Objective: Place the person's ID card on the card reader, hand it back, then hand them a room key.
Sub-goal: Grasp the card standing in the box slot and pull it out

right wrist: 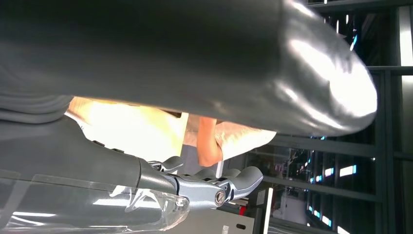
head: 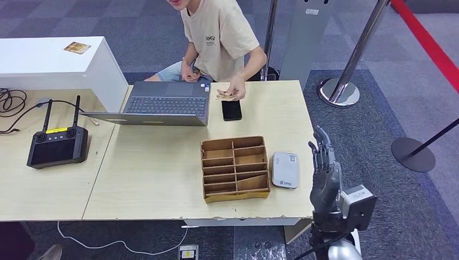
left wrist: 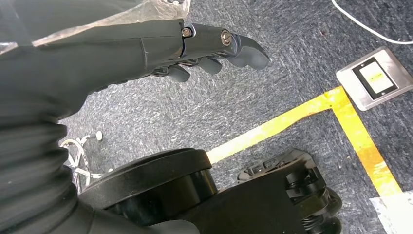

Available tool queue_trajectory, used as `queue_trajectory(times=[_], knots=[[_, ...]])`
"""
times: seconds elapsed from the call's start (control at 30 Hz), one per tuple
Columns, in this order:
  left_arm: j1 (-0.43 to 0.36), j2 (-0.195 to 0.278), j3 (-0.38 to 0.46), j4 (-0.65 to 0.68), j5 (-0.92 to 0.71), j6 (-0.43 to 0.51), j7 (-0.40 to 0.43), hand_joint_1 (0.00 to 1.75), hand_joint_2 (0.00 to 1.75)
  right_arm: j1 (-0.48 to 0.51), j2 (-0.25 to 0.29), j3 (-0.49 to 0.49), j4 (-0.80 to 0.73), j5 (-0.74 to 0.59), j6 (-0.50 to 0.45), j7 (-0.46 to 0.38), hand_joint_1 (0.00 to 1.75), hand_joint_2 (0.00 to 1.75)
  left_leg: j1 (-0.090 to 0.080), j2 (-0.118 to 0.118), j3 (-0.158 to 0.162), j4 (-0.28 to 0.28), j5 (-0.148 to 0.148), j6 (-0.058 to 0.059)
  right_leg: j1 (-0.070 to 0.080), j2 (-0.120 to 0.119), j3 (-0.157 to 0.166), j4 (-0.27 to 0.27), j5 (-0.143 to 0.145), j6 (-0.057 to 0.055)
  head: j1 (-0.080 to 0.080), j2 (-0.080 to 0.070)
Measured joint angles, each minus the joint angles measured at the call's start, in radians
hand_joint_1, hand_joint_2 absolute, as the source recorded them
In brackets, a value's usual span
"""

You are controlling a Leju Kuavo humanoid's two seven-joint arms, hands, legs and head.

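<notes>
Across the table sits a person in a beige T-shirt (head: pixel 219 32), holding a small tan card (head: pixel 227 97) in one hand just beyond a black phone (head: pixel 231 110). The white card reader (head: pixel 284 169) lies flat near the table's right front corner, beside a wooden compartment box (head: pixel 235 168). My right hand (head: pixel 325 170) is raised at the table's right edge, just right of the reader, fingers straight and apart, holding nothing. In the right wrist view the right hand (right wrist: pixel 209 187) is likewise bare. My left hand (left wrist: pixel 209 48) hangs over the carpet with its fingers loosely bent, holding nothing.
An open laptop (head: pixel 162 103) stands at the table's (head: pixel 151 179) far side. A black remote controller (head: pixel 57 145) and cables lie on the left table. A white box (head: pixel 48 62) carries a small card. Stanchion bases (head: pixel 339 92) stand on the floor to the right.
</notes>
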Motion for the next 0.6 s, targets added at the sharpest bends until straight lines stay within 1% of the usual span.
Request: queue_trajectory(times=[0.2, 0.27, 0.33, 0.4, 0.6], knots=[[0.000, 0.000, 0.000, 0.000, 0.000, 0.000, 0.000, 0.00, 1.75, -0.001, -0.001, 0.003, 0.000, -0.005, 0.002, -0.002, 0.00, 0.00, 0.000, 0.000, 0.000, 0.000, 0.000, 0.000, 0.000, 0.000, 0.000, 0.000, 0.000, 0.000, 0.000, 0.000], [0.000, 0.000, 0.000, 0.000, 0.000, -0.001, 0.000, 0.00, 1.75, -0.001, -0.001, 0.004, 0.000, -0.055, 0.022, -0.021, 0.00, 0.00, 0.000, 0.000, 0.000, 0.000, 0.000, 0.000, 0.000, 0.000, 0.000, 0.000, 0.000, 0.000, 0.000, 0.000], [0.000, 0.000, 0.000, 0.000, 0.000, -0.004, 0.001, 0.00, 1.75, 0.000, 0.000, 0.005, 0.000, -0.146, 0.057, -0.064, 0.00, 0.00, 0.000, 0.000, 0.000, 0.000, 0.000, 0.000, 0.000, 0.000, 0.000, 0.000, 0.000, 0.000, 0.000, 0.000], [0.000, 0.000, 0.000, 0.000, 0.000, -0.007, 0.002, 0.00, 1.75, 0.001, 0.001, 0.005, 0.000, -0.200, 0.080, -0.097, 0.00, 0.00, 0.000, 0.000, 0.000, 0.000, 0.000, 0.000, 0.000, 0.000, 0.000, 0.000, 0.000, 0.000, 0.000, 0.000], [-0.001, 0.001, 0.000, 0.000, 0.002, -0.010, 0.002, 0.00, 1.75, 0.004, 0.001, 0.006, 0.000, -0.221, 0.087, -0.103, 0.00, 0.00, 0.000, 0.000, 0.000, 0.000, 0.000, 0.000, 0.000, 0.000, 0.000, 0.000, 0.000, 0.000, 0.000, 0.000]])
